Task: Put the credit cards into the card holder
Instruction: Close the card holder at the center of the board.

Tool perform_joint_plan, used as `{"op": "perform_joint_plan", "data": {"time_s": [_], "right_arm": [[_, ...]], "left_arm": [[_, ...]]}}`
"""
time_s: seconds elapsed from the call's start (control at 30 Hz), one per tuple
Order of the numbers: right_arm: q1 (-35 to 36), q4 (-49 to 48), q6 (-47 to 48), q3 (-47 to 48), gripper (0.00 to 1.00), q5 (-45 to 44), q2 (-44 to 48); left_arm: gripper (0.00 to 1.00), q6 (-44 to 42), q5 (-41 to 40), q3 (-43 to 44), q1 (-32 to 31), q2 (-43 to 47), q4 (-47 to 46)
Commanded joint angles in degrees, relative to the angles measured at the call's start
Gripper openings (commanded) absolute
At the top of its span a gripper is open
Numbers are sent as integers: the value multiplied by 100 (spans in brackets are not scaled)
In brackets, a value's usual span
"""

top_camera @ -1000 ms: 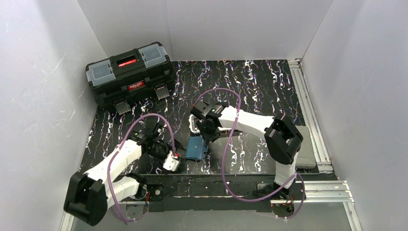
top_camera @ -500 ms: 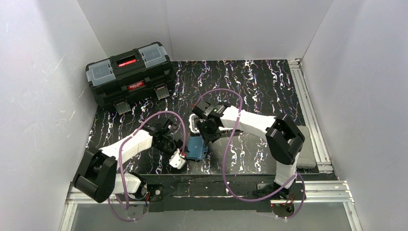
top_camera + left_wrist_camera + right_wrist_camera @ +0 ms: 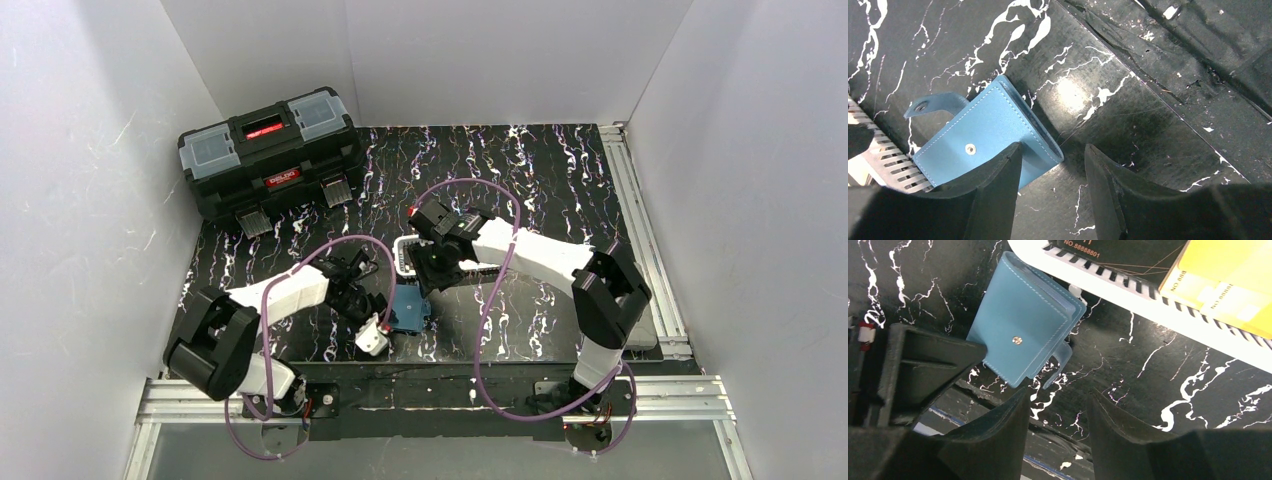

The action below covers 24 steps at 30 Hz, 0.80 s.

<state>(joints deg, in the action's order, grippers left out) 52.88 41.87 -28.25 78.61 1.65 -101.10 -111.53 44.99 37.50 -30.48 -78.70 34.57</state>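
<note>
A robotics lab test cell; plain white panels (image 3: 90,150) box in a black marbled table (image 3: 560,170) on three sides; aluminium rails (image 3: 640,200) edge it; a left arm (image 3: 285,292) and a right arm (image 3: 530,255) are bolted at the near edge, trailing purple cables (image 3: 480,320); a black toolbox (image 3: 270,150) sits in the far corner.

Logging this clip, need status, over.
Left gripper open at card holder; right gripper open, empty. Holder closed, tab unsnapped. Black card, yellow card in white basket. Nothing blocking.

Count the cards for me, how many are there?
2, both in the white basket: a black card and a yellow card beside it. More may be hidden.
</note>
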Motion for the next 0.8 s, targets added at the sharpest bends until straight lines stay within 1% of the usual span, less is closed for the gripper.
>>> {"op": "perform_joint_plan", "data": {"time_s": [0.0,0.27,0.47,0.5,0.57,0.77], "right_arm": [[-15,-146,58,35,52,313,-3],[-15,-68,146,155,50,541,-299],[-24,21,193,129,45,510,-406],[-31,30,197,121,43,507,-418],[-54,21,173,99,41,503,-405],[-101,-14,110,11,24,495,-278]], "left_arm": [[49,-229,-57,170,-109,-268,128],[48,-197,-161,378,-259,-605,182],[46,-166,-175,401,-290,-613,197],[46,-166,-182,395,-299,-600,201],[45,-208,-208,367,-309,-574,224],[44,-278,-289,261,-317,-475,226]]}}
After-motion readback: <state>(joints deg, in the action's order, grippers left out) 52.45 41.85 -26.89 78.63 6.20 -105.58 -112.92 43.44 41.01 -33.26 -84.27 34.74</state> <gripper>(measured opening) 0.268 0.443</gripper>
